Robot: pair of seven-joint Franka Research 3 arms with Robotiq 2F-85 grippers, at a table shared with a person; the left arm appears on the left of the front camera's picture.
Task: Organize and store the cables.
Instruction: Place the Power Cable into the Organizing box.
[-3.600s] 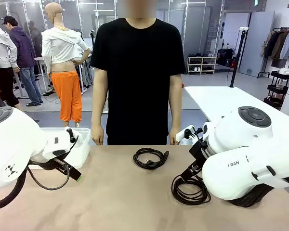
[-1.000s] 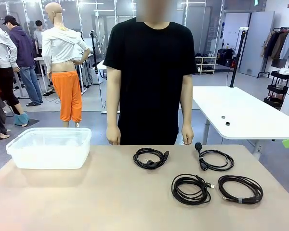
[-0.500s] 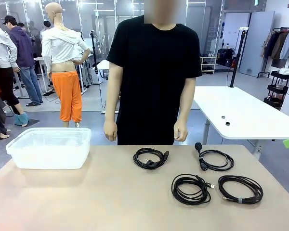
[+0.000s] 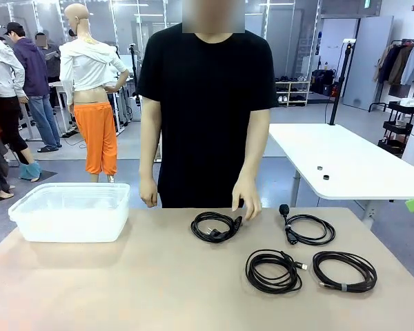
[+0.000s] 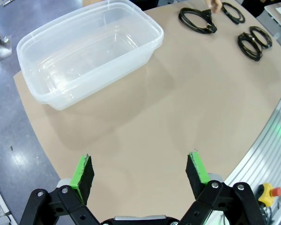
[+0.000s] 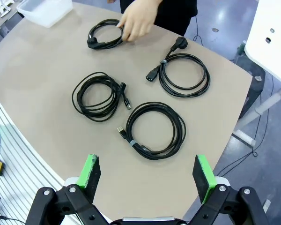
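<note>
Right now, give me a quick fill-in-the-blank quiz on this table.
The tan table holds ___ coiled black cables. The clear rectangular plastic tub is ___. The person's hand reaches toward the cable nearest the ___. The robot's left hand and right hand both stand ___.
Missing: four; empty; tub; open.

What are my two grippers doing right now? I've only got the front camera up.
Observer: The left gripper is open, over bare table, with the clear bin ahead of it.
Operator: And the right one?
Observer: The right gripper is open, holding nothing, short of the nearest coil.
Operator: Is the person actually touching a cable?
Observer: Seen from above, the person's hand has its fingers on the rim of the far coil.
</note>
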